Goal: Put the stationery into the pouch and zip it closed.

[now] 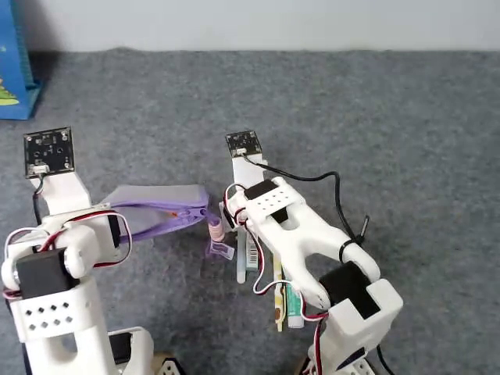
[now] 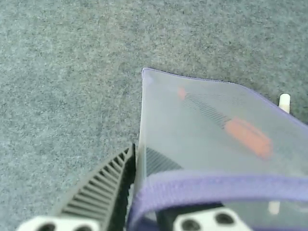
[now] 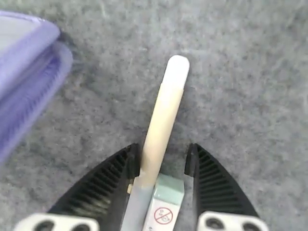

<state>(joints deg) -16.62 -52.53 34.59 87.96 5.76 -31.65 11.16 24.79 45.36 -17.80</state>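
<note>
- The left arm should keep the pouch [image 1: 156, 207] steady and a bit lifted. That way its mouth faces the right arm.
- I think the step now is picking up the cream pen [image 3: 166, 110]. The right arm should close softly on the middle of the pen, so it does not tip or slide out.
- It should grab only the pen, not the green thing [image 3: 168, 192] lying just beside it.
- Then the pen should go in tip first, straight along the pouch, so it does not catch on the purple edge.
- The left gripper [image 2: 139, 161] is pinched tight on the pouch, with one finger on each side of the clear wall. An orange thing [image 2: 248, 137] is already inside.
- The right gripper [image 3: 161, 151] is low over the grey mat [image 1: 391, 117], near the pouch's end. It is partly open. The pen lies between its fingers and touches one of them. There is a gap to the other finger, so the pen is not gripped yet.
</note>
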